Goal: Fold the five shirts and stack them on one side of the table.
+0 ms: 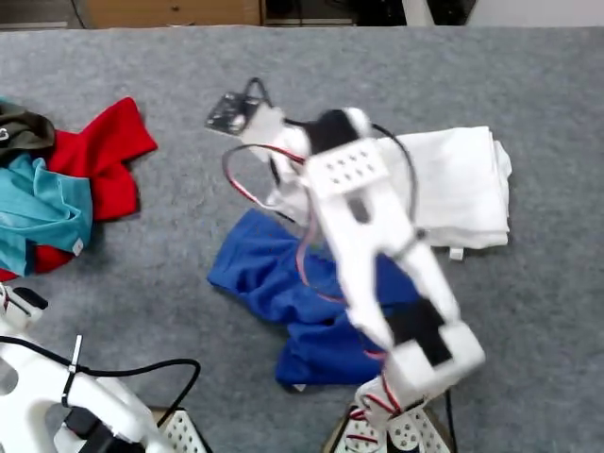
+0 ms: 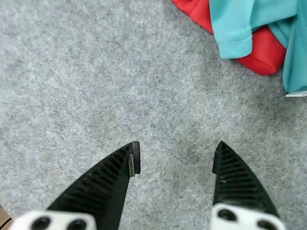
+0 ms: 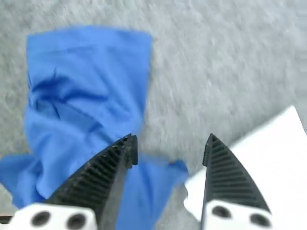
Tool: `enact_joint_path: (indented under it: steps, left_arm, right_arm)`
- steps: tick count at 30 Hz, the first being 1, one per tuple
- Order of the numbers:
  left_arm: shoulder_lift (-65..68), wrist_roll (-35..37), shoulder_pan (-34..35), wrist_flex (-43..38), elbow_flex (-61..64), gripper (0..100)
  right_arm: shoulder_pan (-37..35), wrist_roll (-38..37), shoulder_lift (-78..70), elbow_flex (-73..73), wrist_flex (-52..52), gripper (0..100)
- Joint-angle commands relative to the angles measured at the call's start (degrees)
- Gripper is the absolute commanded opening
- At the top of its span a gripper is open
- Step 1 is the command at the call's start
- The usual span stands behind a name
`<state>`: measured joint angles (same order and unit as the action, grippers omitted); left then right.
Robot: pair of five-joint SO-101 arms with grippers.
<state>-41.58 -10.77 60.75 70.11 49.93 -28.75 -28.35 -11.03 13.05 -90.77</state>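
Observation:
A crumpled blue shirt (image 1: 274,274) lies mid-table, partly under my right arm (image 1: 359,208). A folded white shirt (image 1: 453,184) rests to its right. At the left edge, a red shirt (image 1: 109,151), a teal shirt (image 1: 42,208) and a dark olive shirt (image 1: 24,127) lie in a heap. My right gripper (image 3: 170,143) hovers open and empty above the gap between the blue shirt (image 3: 81,96) and the white shirt (image 3: 259,158). My left gripper (image 2: 176,153) is open over bare table, short of the teal shirt (image 2: 240,24) and red shirt (image 2: 259,57).
Grey felt covers the table (image 1: 528,85). The left arm's base and cables (image 1: 57,396) sit at the near left corner. The right arm's base (image 1: 396,425) stands at the near edge. Open felt stretches along the far side and the near right.

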Motion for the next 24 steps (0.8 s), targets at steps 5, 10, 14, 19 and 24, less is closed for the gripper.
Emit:
enact_joint_path:
  steps: [5,10,14,19,24]
  left_arm:
    - [-1.19,-0.53,0.79,-0.35,-0.7,25]
    - [-1.19,-0.62,2.11,-0.79,-1.67,22]
    - [-1.19,-3.52,1.93,-0.7,-1.58,21]
    - [-1.1,-5.36,1.85,-0.79,-1.58,21]
    - [-1.1,-5.8,1.85,-0.79,-1.58,21]
  right_arm:
    - [-4.7,2.99,-21.76,22.99,-2.46,23.4]
    - [-4.79,5.63,-35.56,36.09,-5.36,23.4]
    - [-5.41,5.63,-43.65,47.69,-9.41,23.4]
    - [-5.85,6.42,-50.59,56.75,-11.52,23.4]
    - [-5.85,9.23,-50.68,56.48,-11.6,23.4]
